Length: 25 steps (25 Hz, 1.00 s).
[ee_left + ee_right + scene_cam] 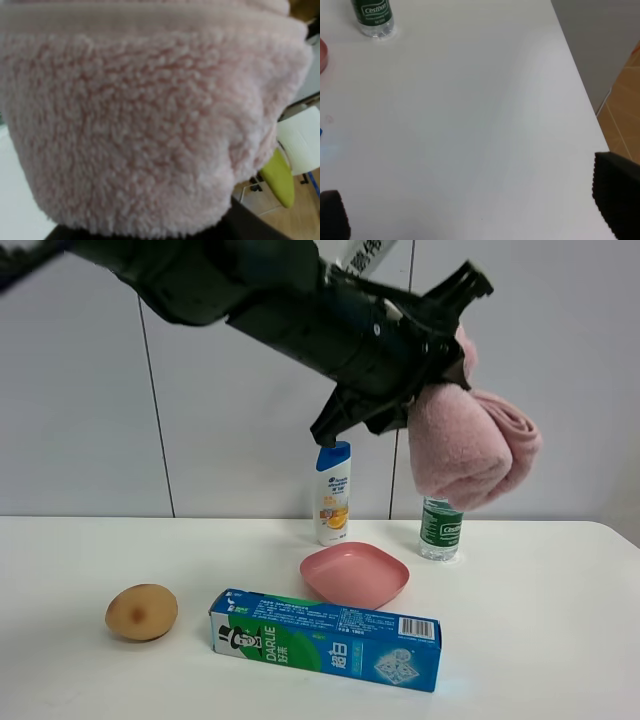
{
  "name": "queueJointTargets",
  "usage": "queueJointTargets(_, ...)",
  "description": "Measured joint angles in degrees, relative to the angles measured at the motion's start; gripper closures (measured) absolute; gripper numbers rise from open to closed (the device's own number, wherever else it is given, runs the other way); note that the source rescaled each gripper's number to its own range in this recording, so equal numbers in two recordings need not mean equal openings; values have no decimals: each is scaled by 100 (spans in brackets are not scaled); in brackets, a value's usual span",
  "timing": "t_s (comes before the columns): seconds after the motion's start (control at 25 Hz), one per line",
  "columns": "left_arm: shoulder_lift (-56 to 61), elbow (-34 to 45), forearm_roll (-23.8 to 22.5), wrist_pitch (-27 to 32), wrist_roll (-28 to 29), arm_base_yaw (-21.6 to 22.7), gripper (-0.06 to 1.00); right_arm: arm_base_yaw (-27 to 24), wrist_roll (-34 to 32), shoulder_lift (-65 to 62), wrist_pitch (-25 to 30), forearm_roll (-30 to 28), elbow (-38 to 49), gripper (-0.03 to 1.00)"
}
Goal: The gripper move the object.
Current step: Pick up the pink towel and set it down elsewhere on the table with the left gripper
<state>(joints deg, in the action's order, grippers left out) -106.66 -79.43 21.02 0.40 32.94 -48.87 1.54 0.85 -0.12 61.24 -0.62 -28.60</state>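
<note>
White table (470, 125) fills the frame. A green-labelled bottle (372, 17) stands near one corner, with a pink sliver of bowl (322, 52) near it at the frame edge. The right gripper (475, 205) shows dark fingertips (617, 195) wide apart — one in each of two corners.

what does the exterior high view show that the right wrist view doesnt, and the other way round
Only the exterior high view: a pink towel gripped in the air by the left end effector, a brown egg, a toothpaste box and a shampoo bottle.
Only the right wrist view: the open right end effector and the wooden floor past the table's edge.
Both: the water bottle, the white table and the pink dish, just a sliver in the wrist view.
</note>
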Motion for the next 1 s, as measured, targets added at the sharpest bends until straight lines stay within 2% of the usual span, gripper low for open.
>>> queueJointTargets(0.32, -779, 0, 0, 0, 378, -80, 94, 0, 0, 0, 0, 0, 0, -3)
queueJointTargets(0.64, -1061, -43, -120, 35, 425, -197, 94, 0, 0, 0, 0, 0, 0, -3)
queueJointTargets(0.84, -1386, -765, -608, 527, 432, -276, 94, 0, 0, 0, 0, 0, 0, -3)
queueJointTargets(1.0, -1732, -1425, -674, 827, 432, -324, 94, 0, 0, 0, 0, 0, 0, -3)
